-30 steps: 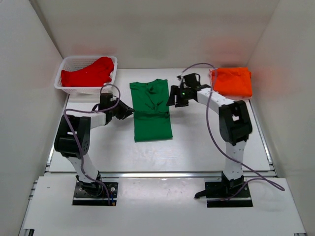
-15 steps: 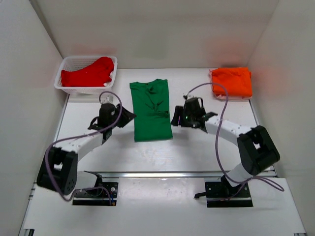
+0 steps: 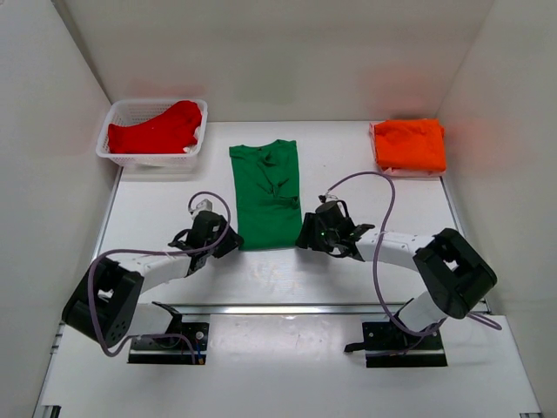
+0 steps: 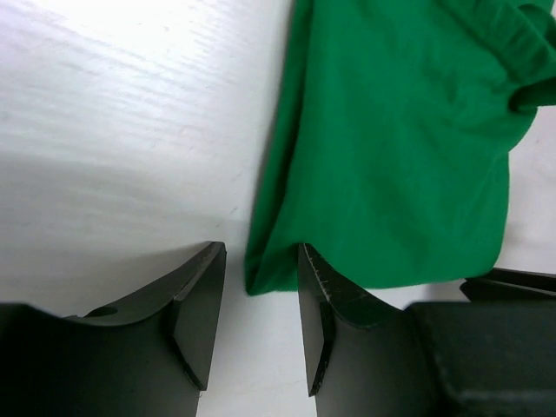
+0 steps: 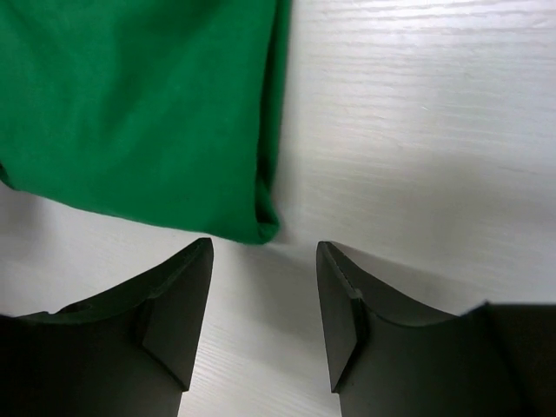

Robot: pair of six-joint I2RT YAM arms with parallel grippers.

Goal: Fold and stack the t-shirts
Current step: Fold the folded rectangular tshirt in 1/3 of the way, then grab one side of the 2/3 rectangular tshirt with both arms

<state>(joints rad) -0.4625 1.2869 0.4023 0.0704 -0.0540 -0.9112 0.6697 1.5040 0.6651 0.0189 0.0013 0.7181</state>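
The green t-shirt (image 3: 267, 193) lies folded lengthwise in the middle of the table, collar end far. My left gripper (image 3: 228, 241) is open at its near left corner (image 4: 269, 276), which sits just ahead of the gap between the jaws. My right gripper (image 3: 305, 239) is open at the near right corner (image 5: 261, 228), the corner just ahead of its gap. The orange t-shirt (image 3: 410, 144) lies folded at the far right. The red t-shirt (image 3: 157, 131) is bunched in the white basket (image 3: 122, 111) at the far left.
White walls close in the table on the left, right and back. A metal rail (image 3: 287, 308) runs along the table's near edge. Purple cables loop off both arms above the table.
Both grippers have moved toward the near edge along the green t-shirt's sides, from about its middle to its near corners. The shirts have not moved.
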